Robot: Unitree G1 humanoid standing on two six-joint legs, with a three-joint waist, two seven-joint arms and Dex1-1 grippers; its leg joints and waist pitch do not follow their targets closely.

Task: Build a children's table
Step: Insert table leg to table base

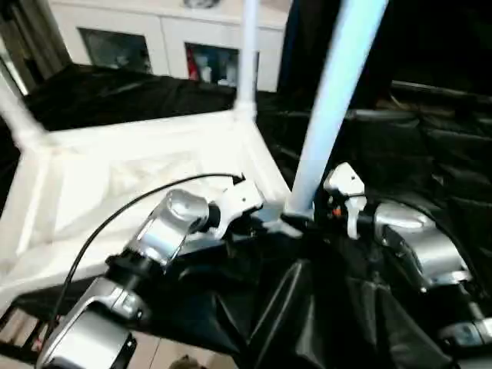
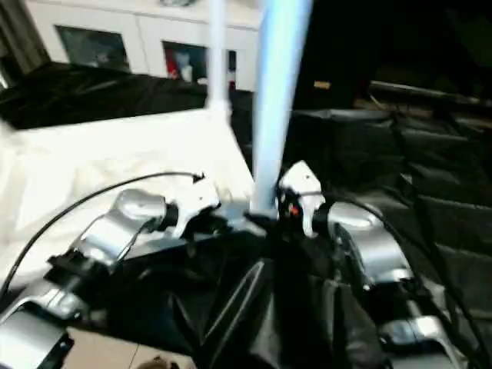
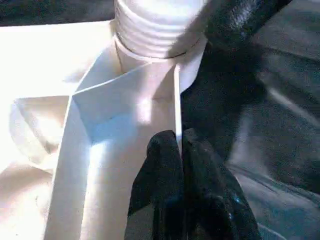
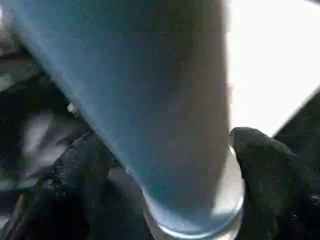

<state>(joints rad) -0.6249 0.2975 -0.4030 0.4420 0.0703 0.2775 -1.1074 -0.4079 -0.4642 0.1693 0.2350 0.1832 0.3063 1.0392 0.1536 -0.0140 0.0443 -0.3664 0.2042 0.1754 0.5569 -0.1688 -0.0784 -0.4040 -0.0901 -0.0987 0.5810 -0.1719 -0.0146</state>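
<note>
At the near corner of the tabletop [image 1: 115, 184]: leg [image 1: 330, 100] stands socketed, my right gripper [image 4: 170, 165] spread around it. My left gripper [image 3: 180, 165] pinches the tabletop's rim. Next, likely the remaining leg.

1. No readable text, label, brand, number or sign anywhere.
2. Only blurred coloured shapes, nothing legible, behind the glass doors of the white cabinet [image 1: 165, 48] at 11 o'clock.
</note>
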